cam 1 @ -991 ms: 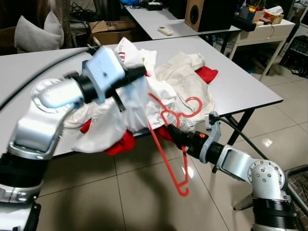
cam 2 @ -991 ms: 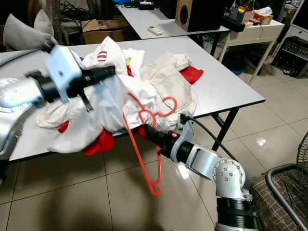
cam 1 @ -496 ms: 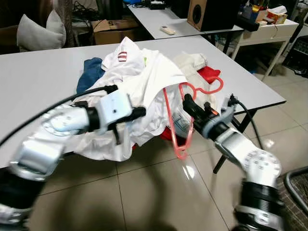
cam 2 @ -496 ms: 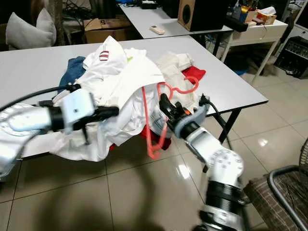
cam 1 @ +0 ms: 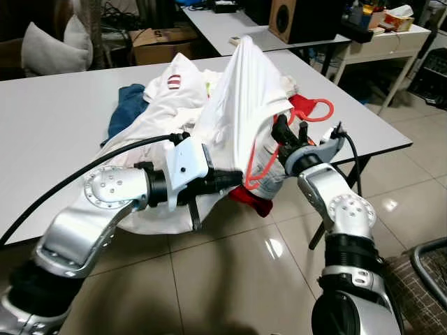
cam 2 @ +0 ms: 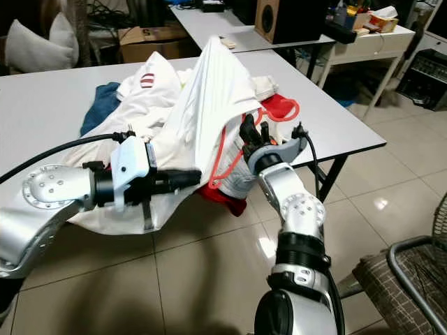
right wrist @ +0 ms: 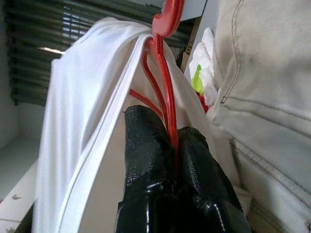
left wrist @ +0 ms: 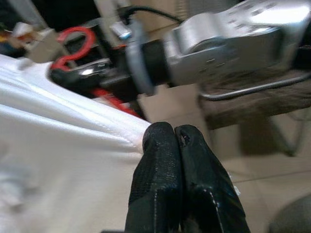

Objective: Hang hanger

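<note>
Left eye: red plastic hanger (cam 1: 276, 143), thin rod w/ curled hook up by the right gripper (cam 1: 285, 132), sits partly inside a white shirt (cam 1: 241, 91) that's pulled up into a tall peak above the clothes pile (cam 1: 167, 105). Right gripper's fingers are clamped on the hanger near its neck. Left gripper (cam 1: 230, 180) has its fingers pinched together on the shirt's lower hem, stretching the cloth. Pile incl. blue garment (cam 1: 126, 112), cream denim and red cloth, soft and crumpled, on a smooth grey table (cam 1: 56, 112).

Right eye: same scene. Glossy tiled floor (cam 2: 209, 279) w/ light glare; second table (cam 2: 230, 31) behind w/ a speaker (cam 2: 279, 17); white pillow (cam 2: 28, 45) far left; wicker seat edge (cam 2: 419, 279) at lower right.

Left wrist: black textured fingertips (left wrist: 160, 170) pressed tight together, white hem (left wrist: 73, 141) nipped between them. Beyond, the silver right arm (left wrist: 228, 43) and hanger hook (left wrist: 73, 41), blurred.

Right wrist: fingers (right wrist: 146, 145) closed round the red hanger rod (right wrist: 163, 87); ribbed white shirt drapes over it; stitched cream denim (right wrist: 262, 82) beside.
</note>
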You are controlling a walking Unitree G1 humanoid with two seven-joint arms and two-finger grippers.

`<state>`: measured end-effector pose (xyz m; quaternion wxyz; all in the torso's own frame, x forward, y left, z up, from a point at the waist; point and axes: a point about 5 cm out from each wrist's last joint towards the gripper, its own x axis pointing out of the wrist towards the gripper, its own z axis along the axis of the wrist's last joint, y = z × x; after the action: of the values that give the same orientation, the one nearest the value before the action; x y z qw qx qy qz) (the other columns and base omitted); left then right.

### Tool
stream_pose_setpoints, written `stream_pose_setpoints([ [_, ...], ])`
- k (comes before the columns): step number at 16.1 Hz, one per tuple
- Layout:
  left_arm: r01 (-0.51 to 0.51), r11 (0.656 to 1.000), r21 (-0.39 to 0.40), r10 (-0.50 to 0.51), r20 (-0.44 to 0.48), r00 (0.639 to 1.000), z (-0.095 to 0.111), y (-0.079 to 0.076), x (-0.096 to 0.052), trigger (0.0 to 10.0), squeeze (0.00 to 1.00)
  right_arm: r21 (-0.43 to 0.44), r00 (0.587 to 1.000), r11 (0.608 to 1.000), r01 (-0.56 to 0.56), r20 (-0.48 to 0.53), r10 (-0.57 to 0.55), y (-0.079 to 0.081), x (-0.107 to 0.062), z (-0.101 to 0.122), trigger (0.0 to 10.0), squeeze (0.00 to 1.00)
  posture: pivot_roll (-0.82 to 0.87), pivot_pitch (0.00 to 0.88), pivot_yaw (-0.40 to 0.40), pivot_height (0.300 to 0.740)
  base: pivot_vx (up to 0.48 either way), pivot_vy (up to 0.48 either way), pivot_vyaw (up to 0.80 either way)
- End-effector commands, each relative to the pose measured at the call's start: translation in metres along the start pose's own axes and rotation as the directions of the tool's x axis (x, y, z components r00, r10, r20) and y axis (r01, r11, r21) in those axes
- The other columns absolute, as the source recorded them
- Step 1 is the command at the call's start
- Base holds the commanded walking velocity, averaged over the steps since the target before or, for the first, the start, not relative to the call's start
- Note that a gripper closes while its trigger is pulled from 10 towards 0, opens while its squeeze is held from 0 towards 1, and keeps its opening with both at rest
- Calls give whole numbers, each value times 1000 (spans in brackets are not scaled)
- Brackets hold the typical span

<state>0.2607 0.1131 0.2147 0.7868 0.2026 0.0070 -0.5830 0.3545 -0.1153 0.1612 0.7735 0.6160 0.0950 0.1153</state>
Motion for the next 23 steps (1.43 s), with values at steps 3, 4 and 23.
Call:
stream_pose_setpoints([
  [3, 103, 993, -57, -99, 72, 993, 10, -12, 9, 0, 0, 46, 993, 993, -111, -31, 112, 33, 19, -26, 10000, 0, -96, 0, 22, 740, 0, 0, 0],
  [4, 118, 989, -88, -105, 136, 985, 19, -12, 14, 0, 0, 18, 991, 992, -123, -49, 124, 34, 20, -31, 10000, 0, -96, 0, 22, 740, 0, 0, 0],
  [23, 50, 955, -294, 106, 493, 863, 72, 17, 37, 0, 0, -83, 967, 977, -196, -182, 179, 39, 20, -47, 10000, 0, -91, 0, -7, 740, 0, 0, 0],
])
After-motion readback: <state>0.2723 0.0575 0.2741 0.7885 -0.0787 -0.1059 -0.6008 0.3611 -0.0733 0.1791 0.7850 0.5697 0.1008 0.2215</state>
